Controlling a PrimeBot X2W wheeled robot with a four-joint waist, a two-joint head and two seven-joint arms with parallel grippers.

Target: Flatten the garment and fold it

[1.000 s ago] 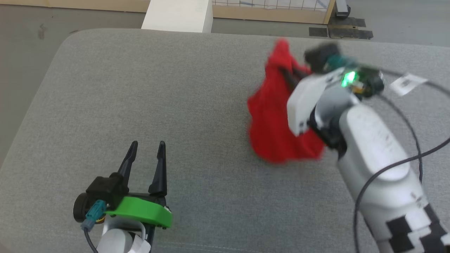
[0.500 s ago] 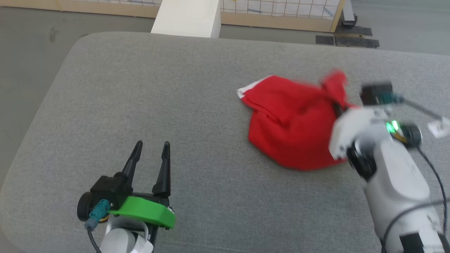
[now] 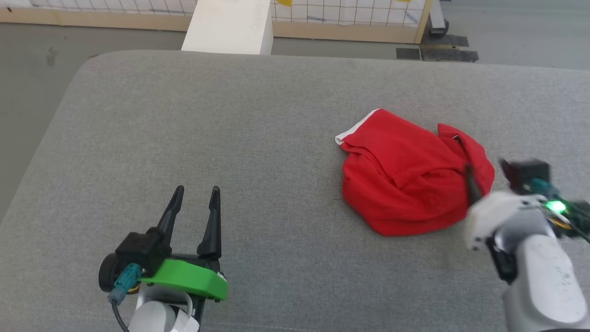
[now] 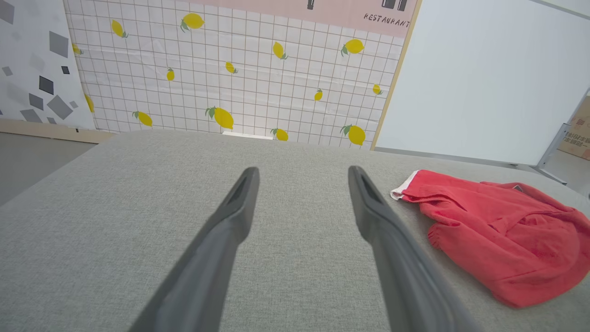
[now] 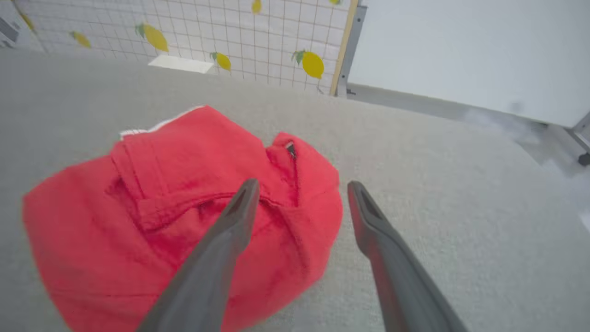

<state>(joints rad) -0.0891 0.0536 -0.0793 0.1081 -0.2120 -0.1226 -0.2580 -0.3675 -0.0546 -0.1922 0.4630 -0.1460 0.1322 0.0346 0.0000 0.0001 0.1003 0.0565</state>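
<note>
Two separate edges are worth pinching now, I judge: a waistband end and a hem corner, drawing them apart, not the bunched middle. One pair of crumpled red shorts (image 3: pixel 410 184) is lying on one grey cushion (image 3: pixel 230 115), just ahead of the right pincer (image 5: pixel 303 184) and well right of the left pincer (image 3: pixel 197 190). Two pincers are gaping wide, both empty.

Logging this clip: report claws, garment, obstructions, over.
Both claws open, holding nothing: left claw over grey cushion, right claw at edge of garment. Garment crumpled, not folded. Nothing in the way.
</note>
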